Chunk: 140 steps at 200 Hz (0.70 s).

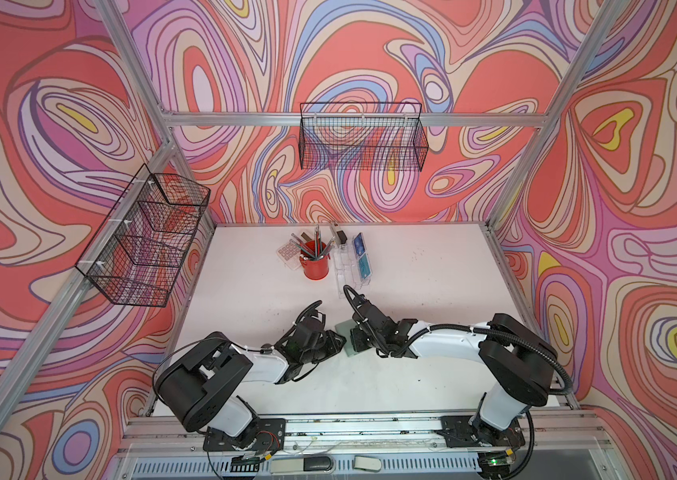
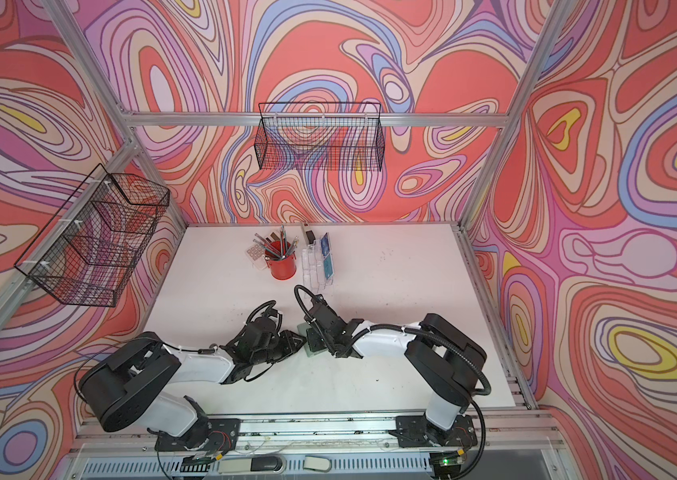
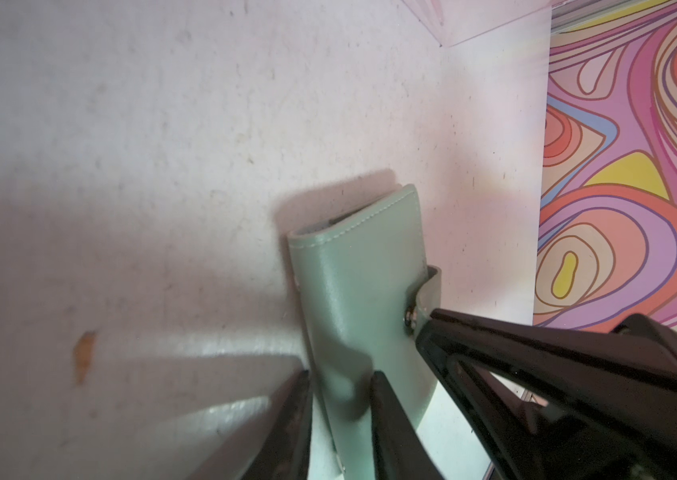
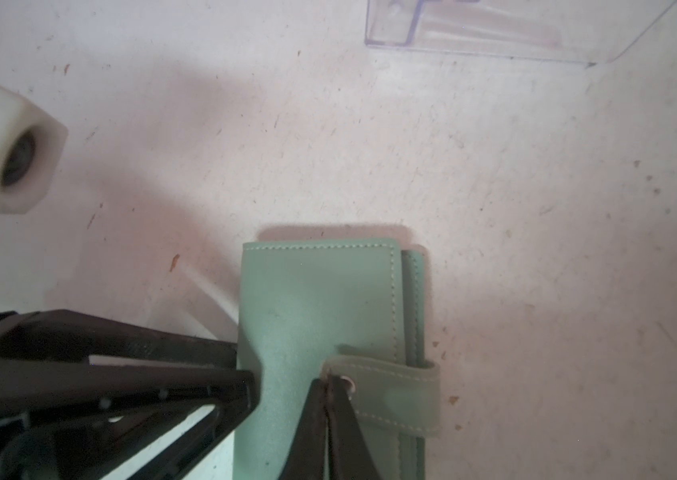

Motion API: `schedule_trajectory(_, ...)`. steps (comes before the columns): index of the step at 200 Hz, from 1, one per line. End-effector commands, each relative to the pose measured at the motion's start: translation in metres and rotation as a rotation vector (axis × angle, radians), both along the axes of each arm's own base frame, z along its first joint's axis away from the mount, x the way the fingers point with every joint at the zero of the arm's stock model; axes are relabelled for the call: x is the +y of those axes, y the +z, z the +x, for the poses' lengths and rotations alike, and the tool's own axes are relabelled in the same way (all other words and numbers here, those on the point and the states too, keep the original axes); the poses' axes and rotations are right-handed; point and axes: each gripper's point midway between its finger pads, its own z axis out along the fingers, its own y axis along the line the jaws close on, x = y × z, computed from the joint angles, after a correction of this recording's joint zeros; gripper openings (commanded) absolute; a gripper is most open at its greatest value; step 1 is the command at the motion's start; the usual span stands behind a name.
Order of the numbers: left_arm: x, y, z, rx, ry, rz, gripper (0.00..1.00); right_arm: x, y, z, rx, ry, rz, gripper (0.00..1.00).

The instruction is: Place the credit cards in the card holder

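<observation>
Two sets of fingers meet on the card holder point(image 4: 320, 299), which lies folded on the desk point(image 1: 432, 282), a little toward 6 o'clock from its middle. We see the left gripper point(image 3: 342, 374) clamped on the holder's cover at the edge opposite the strap point(image 4: 395, 390). The right gripper point(image 4: 328, 384) has its fingers pressed together on the strap's free tip, right by the snap. At 12 o'clock from the holder stands a clear tiered stand point(image 1: 343, 274) with blue and teal credit cards point(image 1: 359, 249) upright in it. At 11 o'clock sits a red cup point(image 1: 315, 266) of pencils.
</observation>
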Motion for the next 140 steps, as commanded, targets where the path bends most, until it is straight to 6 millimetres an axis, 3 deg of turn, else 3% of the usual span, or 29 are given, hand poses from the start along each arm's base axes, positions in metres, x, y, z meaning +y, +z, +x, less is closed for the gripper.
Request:
schedule_trajectory(1,0.026,-0.042,-0.029,0.146,0.001,0.140,0.28,-0.025,-0.031,-0.007,0.047,-0.049,-0.106,0.00)
schedule_trajectory(100,0.027,-0.042,-0.029,0.146,0.003,0.142,0.28,-0.034,-0.040,-0.004,0.088,-0.075,-0.086,0.00)
schedule_trajectory(104,0.026,-0.042,-0.029,0.146,0.003,0.141,0.28,-0.036,-0.050,-0.006,0.106,-0.076,-0.104,0.00)
schedule_trajectory(140,0.026,-0.042,-0.029,0.144,0.002,0.140,0.28,-0.037,-0.060,-0.005,0.155,-0.067,-0.080,0.00)
